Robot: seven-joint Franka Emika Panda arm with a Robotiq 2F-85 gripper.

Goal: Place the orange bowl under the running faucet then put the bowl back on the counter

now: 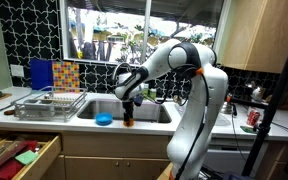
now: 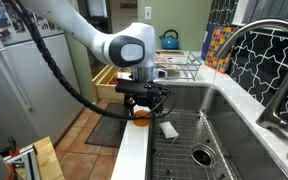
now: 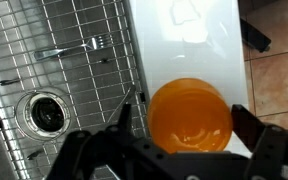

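Gloss shows on the inside of the orange bowl [image 3: 189,108], a small, round, plain dish of bright orange that looks like plastic and stands open side up. It sits on the counter [image 3: 184,45], on the narrow pale strip along the front of the sink basin [image 2: 224,135], close to the basin's edge. The gripper [image 3: 188,120] hangs directly over it with its jaws spread wide. In the wrist view one of the dark fingers [image 3: 130,112] stands on the sink side of the bowl and the other on the floor side, each just clear of the rim, so the bowl is straddled but not pinched. In an exterior view the gripper [image 2: 142,102] reaches down to the bowl [image 2: 141,114]. A wire grid [image 3: 54,60] lines the basin floor, with a drain [image 3: 44,110] and a fork [image 3: 74,48] on it. The arched faucet [image 2: 249,30] rises at the far side of the basin, well apart from the bowl. A blue bowl [image 1: 104,119] lies near the orange one.
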